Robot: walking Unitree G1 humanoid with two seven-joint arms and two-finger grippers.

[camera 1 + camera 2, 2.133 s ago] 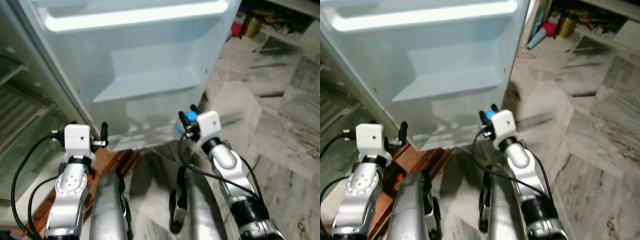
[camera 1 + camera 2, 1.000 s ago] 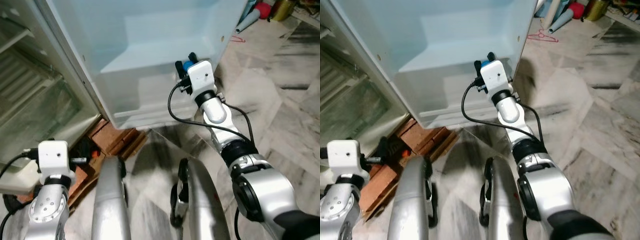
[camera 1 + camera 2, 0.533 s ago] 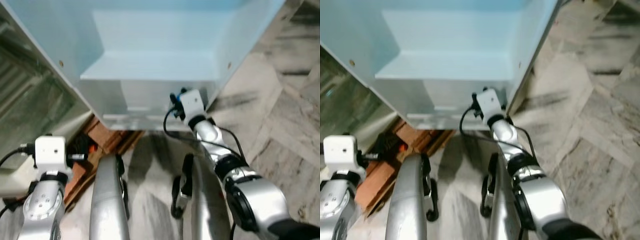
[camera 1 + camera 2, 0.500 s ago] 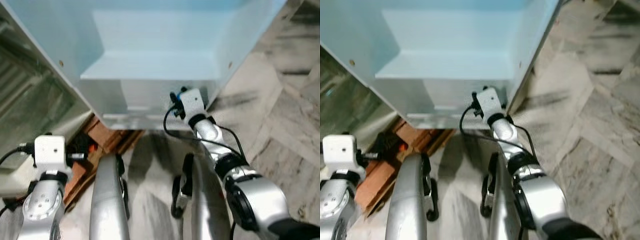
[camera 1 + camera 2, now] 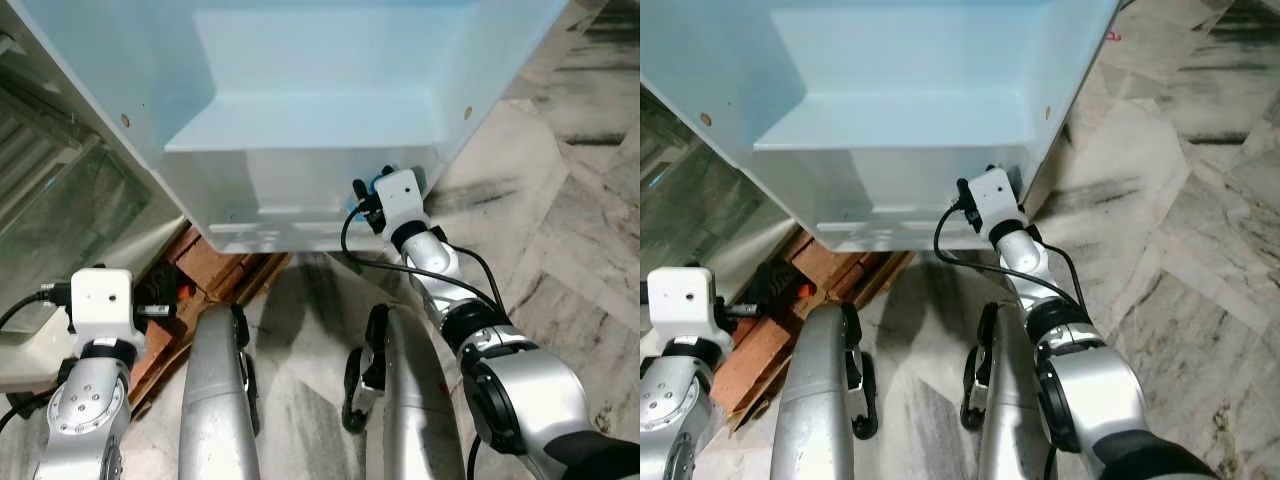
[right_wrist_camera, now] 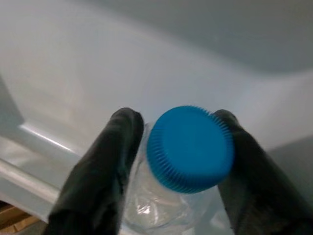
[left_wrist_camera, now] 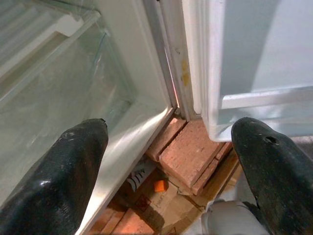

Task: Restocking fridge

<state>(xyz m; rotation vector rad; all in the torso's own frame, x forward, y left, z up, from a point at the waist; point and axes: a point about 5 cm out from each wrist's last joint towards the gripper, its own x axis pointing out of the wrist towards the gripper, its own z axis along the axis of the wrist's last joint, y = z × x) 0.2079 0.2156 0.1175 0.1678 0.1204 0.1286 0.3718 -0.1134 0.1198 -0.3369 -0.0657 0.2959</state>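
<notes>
A clear plastic bottle with a blue cap (image 6: 190, 148) is held between the black fingers (image 6: 105, 166) of my right gripper (image 6: 176, 120), which is shut on its neck. In the eye views my right gripper (image 5: 368, 192) is up against the front wall of the lowest shelf (image 5: 290, 195) of the open fridge door (image 5: 300, 60), near its right corner. Whether the bottle is inside the shelf I cannot tell. My left gripper (image 7: 171, 129) hangs open and holds nothing, low by the fridge's bottom edge (image 5: 160, 300).
The fridge interior with a glass-fronted drawer (image 5: 60, 215) is on the left. Red bricks (image 5: 215, 275) and cardboard scraps lie under the fridge. Marble floor (image 5: 560, 200) stretches to the right. My own silver legs (image 5: 215, 400) fill the foreground.
The right arm has stretched forward and carried the bottle from open air to the door's lowest shelf. The left arm has dropped lower. The camera has tilted down and moved closer.
</notes>
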